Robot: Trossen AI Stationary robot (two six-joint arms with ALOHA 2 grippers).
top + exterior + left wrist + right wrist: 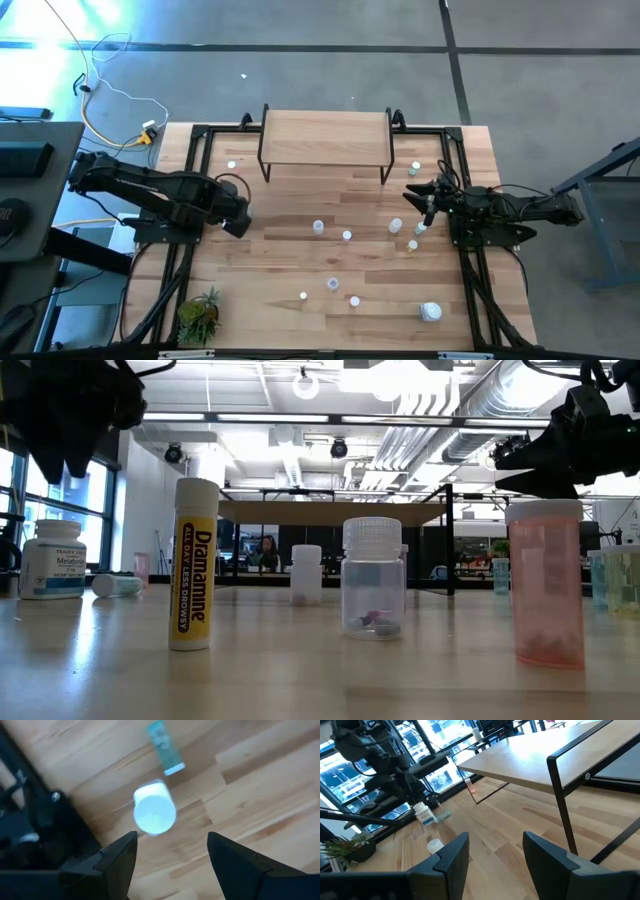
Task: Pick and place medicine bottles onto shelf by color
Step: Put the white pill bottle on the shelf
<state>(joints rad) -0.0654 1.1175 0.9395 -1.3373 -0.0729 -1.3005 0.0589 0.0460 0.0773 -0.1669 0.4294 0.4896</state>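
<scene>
Small bottles stand scattered on the plank table, among them and a larger white one. The shelf stands at the far edge, its top board bare. My left gripper is open and hovers above a white-capped bottle standing beside a greenish tube that lies on its side. My right gripper is open near the shelf's right legs, above the table, touching nothing. In the low view a yellow Dramamine tube, a clear bottle and a pink one stand upright.
A potted plant sits at the near left corner. Black frame rails run along both table sides. A pink bottle stands left of the shelf. Open tabletop lies between the shelf and the scattered bottles.
</scene>
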